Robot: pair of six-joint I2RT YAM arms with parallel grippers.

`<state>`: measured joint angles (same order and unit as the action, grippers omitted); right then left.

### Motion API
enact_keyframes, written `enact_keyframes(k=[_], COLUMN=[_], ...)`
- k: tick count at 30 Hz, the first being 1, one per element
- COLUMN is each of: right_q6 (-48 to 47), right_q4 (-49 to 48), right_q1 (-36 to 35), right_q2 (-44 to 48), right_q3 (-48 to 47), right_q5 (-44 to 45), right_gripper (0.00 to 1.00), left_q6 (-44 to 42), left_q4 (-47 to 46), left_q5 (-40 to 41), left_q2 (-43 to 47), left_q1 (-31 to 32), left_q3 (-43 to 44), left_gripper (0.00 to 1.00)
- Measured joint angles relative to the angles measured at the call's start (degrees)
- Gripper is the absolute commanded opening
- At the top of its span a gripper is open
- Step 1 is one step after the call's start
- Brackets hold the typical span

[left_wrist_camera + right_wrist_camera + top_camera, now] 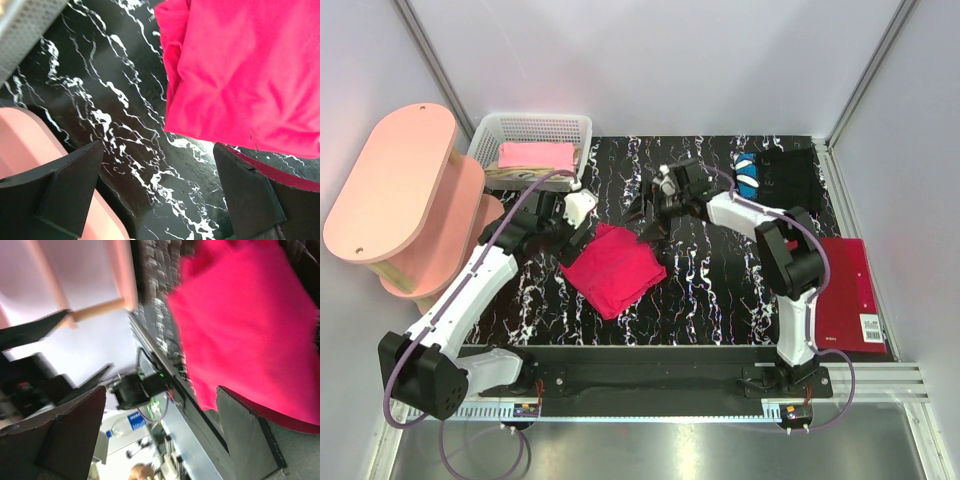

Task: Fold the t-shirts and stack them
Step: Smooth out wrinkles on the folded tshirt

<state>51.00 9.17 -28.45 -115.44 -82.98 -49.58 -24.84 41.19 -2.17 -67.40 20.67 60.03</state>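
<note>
- Top external view: the crimson t-shirt (613,268) lies folded on the middle of the table (720,300), toward the near side from both claws; it looks almost like a square turned on one corner, so I cannot name a clear long axis
- The left gripper (572,213) is just beside the shirt's far-left edge and the right gripper (653,215) just beside its far-right edge; I judge that neither arm is clearly the nearer one
- In the left wrist view the left gripper (157,150) has its fingers spread wide with only bare table between them; the crimson t-shirt (240,75) is ahead and to the right, one finger at its hem
- In the right wrist view, which is blurred, the right gripper (160,395) is also spread wide and holds nothing; the crimson t-shirt (250,330) is ahead to the right
- The black t-shirt (775,175) lies at the far right, the pink one (535,155) in the white basket (530,120)
</note>
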Motion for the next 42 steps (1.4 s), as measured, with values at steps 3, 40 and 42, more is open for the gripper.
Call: enact_keyframes(k=[3, 40, 42], right_q6=[0.3, -5.9, -6.3], right_q4=[-2.6, 11.1, 11.1], right_q1=[-0.6, -5.3, -5.3], right_q2=[-4.0, -21.8, -21.5], right_q3=[3.7, -18.4, -18.3], right_q5=[-1.2, -1.2, -1.1], right_gripper=[1.00, 1.00, 1.00], left_q6=[0.3, 0.6, 0.4], left_q4=[0.5, 1.7, 2.2], left_q5=[0.0, -0.8, -1.1], left_q2=[0.3, 2.6, 2.2], left_q1=[0.0, -0.3, -0.3], left_q3=[-1.1, -1.3, -1.2], left_gripper=[0.99, 0.99, 0.99])
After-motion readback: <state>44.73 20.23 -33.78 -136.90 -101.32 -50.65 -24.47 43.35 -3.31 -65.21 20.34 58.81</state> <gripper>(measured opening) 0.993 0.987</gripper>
